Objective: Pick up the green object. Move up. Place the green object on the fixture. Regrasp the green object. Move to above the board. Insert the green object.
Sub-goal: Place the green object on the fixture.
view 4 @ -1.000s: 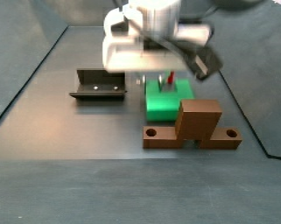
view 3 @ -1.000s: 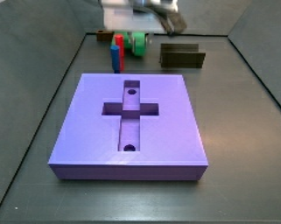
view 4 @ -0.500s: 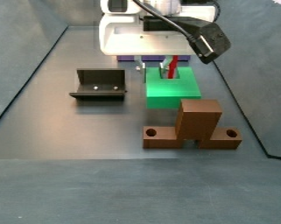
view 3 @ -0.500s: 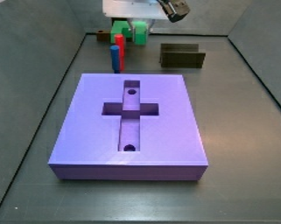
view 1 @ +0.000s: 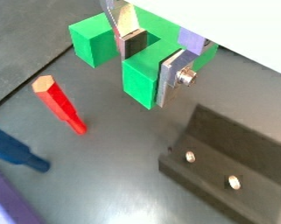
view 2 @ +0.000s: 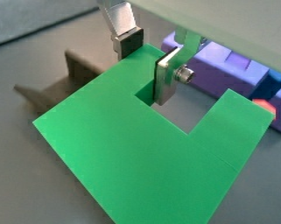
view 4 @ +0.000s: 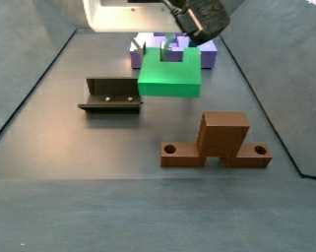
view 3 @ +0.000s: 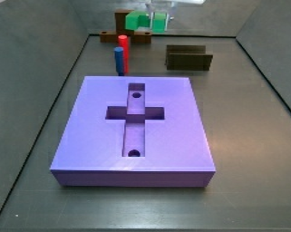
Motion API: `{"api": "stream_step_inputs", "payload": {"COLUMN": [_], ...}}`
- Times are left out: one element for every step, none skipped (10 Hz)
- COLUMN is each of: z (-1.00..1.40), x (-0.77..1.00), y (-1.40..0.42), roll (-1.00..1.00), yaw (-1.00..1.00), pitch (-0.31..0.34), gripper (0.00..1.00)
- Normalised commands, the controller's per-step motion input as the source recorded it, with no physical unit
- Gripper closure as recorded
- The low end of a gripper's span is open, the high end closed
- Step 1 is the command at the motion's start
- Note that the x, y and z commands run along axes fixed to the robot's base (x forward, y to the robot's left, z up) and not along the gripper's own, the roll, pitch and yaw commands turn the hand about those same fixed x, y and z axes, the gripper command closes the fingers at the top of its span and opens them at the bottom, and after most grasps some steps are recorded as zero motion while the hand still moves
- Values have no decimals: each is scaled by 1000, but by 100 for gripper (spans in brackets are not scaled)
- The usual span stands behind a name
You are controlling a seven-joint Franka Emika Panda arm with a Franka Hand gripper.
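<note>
1. In a wrist view the gripper (view 1: 146, 54) pinches the green object (view 1: 140, 77) by one of its two prongs, the silver fingers (view 1: 170, 77) pressed on either side of it; the block hangs clear above the grey floor (view 1: 108, 166). Below it lie a red peg (view 1: 59, 105) and a blue peg (view 1: 13, 150), and the fixture (view 1: 231, 168) stands near a corner of the frame, well apart from the block
2. In a wrist view the green object (view 2: 130, 149) fills most of the frame, its notch open toward the purple board (view 2: 224, 68); the gripper (view 2: 145, 59) clamps the prong beside the notch. The fixture (view 2: 59, 77) shows dark behind the block
3. In a side view the green object (view 3: 140, 20) is up near the far edge of the floor, under the gripper (view 3: 159, 13). The red and blue peg (view 3: 121, 54) stands upright off the board's (view 3: 135, 127) far left corner, and the fixture (view 3: 189, 58) sits off its far right corner
4. In a side view the gripper (view 4: 175, 43) holds the green object (view 4: 169, 75) aloft, level, between the fixture (view 4: 109, 96) and the board (view 4: 203, 49). A brown cross-shaped stand (view 4: 221, 141) sits nearer the front edge
</note>
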Motion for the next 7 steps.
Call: {"api": "stream_step_inputs", "payload": {"z": [254,109,40,6,74,14,43], "x": [406,540,654,671,546,391,360], "y": [-66,26,37,43,71,0,-49], "roll": [-1000,-1000,-1000,-1000,-1000,-1000,-1000], "yaw": [-254,-169,-46,0,0,166,223], "pitch": [-77,0,-54,-43,-46,-23,0], "gripper": [100,100,100,100,100,100,100]}}
